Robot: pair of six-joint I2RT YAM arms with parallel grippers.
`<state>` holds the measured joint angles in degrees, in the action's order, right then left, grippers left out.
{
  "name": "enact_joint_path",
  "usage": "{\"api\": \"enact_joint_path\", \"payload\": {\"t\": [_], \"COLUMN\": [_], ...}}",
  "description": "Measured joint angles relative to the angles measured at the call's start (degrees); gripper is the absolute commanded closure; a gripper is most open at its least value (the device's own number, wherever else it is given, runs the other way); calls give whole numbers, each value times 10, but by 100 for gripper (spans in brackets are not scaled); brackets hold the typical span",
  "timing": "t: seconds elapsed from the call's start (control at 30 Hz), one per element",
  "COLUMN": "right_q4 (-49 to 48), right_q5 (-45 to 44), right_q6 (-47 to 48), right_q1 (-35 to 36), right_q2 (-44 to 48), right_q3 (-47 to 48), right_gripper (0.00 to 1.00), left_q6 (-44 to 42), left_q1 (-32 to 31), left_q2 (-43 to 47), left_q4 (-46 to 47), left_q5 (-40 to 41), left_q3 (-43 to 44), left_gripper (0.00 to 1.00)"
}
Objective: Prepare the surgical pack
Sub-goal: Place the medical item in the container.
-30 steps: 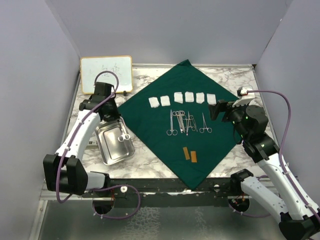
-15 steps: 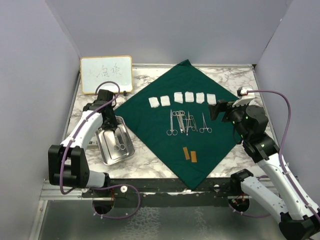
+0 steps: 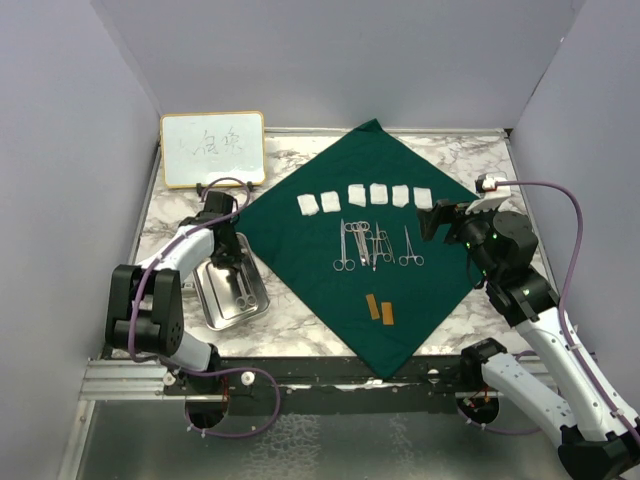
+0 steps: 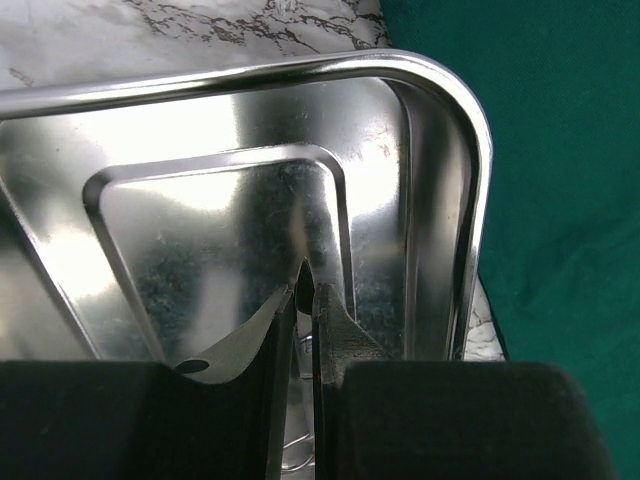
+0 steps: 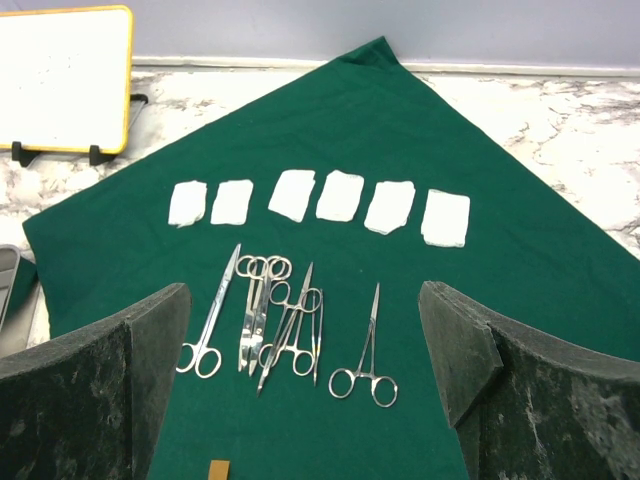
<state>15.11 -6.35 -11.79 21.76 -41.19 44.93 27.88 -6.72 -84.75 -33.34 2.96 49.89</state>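
The dark green drape (image 3: 330, 290) lies spread as a diamond on the marble table. On it are a row of white gauze squares (image 3: 379, 194) and several silver instruments (image 3: 370, 245). Left of the drape, the small steel tray (image 3: 207, 300) holds one silver instrument (image 3: 243, 294). My left gripper (image 3: 230, 262) reaches down into the tray. In the left wrist view its fingers (image 4: 340, 330) stand nearly together on a thin strip of that instrument (image 4: 303, 350). My right gripper (image 3: 437, 220) hovers wide open by the drape's right corner, to the right of the instruments (image 5: 275, 320) and gauze (image 5: 340, 195).
A wood-framed whiteboard (image 3: 212, 148) stands at the back left. Two small tan strips (image 3: 379, 309) lie on the near part of the drape. Grey walls close the table on three sides. The tray's right rim (image 4: 470, 130) touches the drape's edge.
The left arm swung its gripper nearer and down into the tray, and the instrument in it shifted toward the tray's near end. The right arm has not moved.
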Motion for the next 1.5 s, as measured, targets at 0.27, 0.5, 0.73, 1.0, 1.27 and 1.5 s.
{"api": "enact_joint_path", "payload": {"t": [0.27, 0.5, 0.73, 1.0, 1.27, 1.5], "right_q4": [-1, -1, -1, -1, -1, -1], "right_q5": [0, 0, 0, 0, 0, 0], "right_q6": [0, 0, 0, 0, -1, -1], "right_q1": [0, 0, 0, 0, 0, 0], "right_q2": [0, 0, 0, -3, -5, -4], "right_q3": [0, 0, 0, 0, 0, 0], "right_gripper": [0, 0, 0, 0, 0, 0], "left_q6": [-13, -16, 1, 37, 49, 65], "left_q1": [0, 0, -24, -169, -270, -324], "left_q2": [-22, 3, 78, 51, -82, -193], "left_q4": [24, 18, 10, 31, 46, 18], "left_q5": [-13, -12, -14, -14, -12, 14], "left_q3": [-9, -9, 8, 104, 176, 265], "left_gripper": [64, 52, 37, 29, 26, 28]}}
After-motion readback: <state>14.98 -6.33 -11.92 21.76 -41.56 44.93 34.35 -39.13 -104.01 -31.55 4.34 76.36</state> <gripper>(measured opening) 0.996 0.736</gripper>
